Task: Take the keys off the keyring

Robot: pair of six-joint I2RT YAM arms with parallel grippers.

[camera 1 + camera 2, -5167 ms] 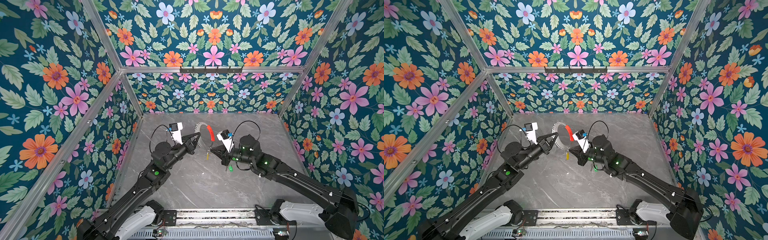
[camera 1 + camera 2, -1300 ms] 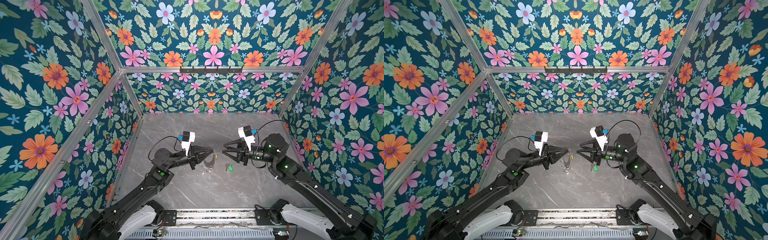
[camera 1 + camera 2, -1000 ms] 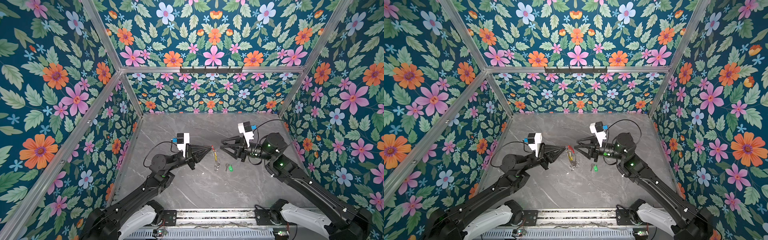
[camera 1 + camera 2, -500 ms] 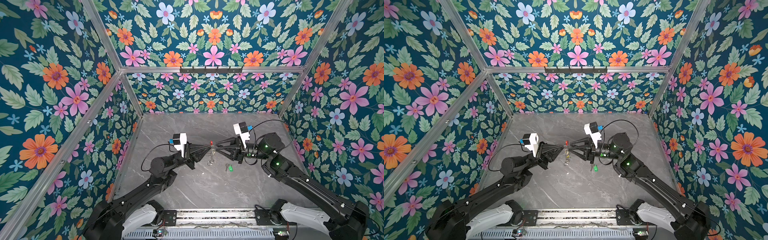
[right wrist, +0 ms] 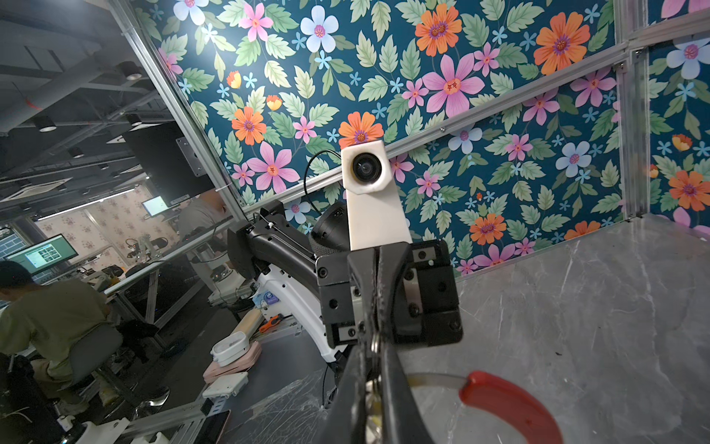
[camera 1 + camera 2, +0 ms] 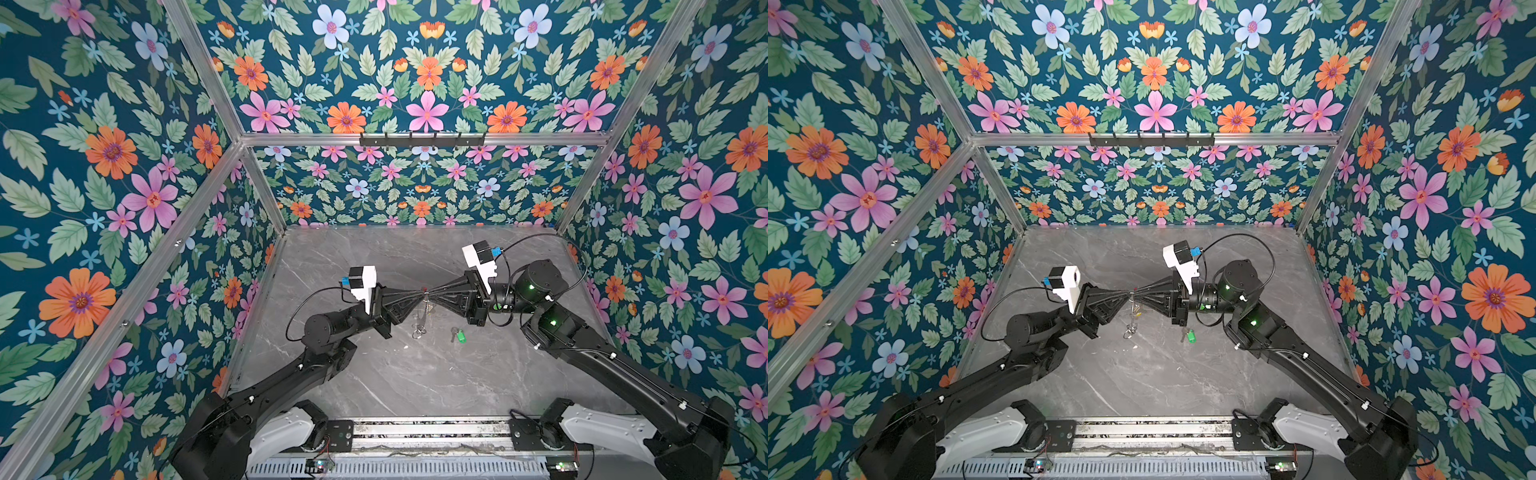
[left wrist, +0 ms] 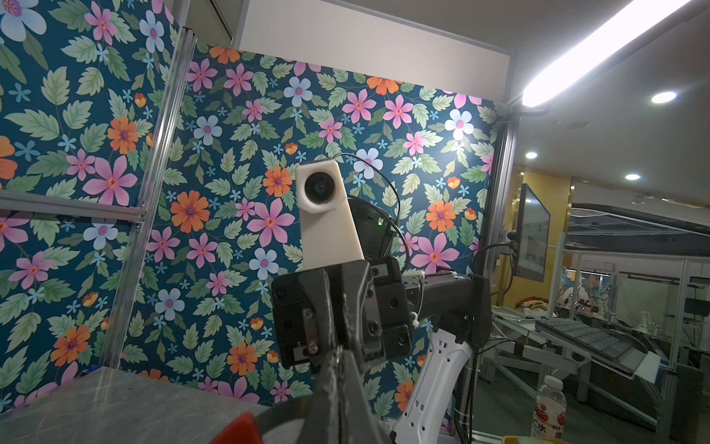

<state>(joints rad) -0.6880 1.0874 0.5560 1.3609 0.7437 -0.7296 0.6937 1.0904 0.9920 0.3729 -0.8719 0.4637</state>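
Keyring [image 5: 438, 378] hangs in the air over the middle of the counter [image 6: 374, 374], pinched between my 2 claws, which meet tip to tip. My left claw [image 6: 419, 296] is shut on its wire close to the red sleeve [image 5: 507, 403]; I judge that this anchors the loop. My right claw [image 6: 433, 296] is shut too, with a small silver ring [image 5: 374, 345] caught between its fingers, so a pull apart could work that ring along the wire.

Both top views show the loop nearly edge-on. Its long axis drops from my fingertips toward the counter, and loose rings [image 6: 417, 332] dangle at the low end.

A yellowish glimpse low between my right fingers may be the yellow key; I cannot tell. 1 green key [image 6: 459, 336] lies flat on the counter just right of the middle, apart from the loop, with its blade toward the far left corner and its head toward the near right.
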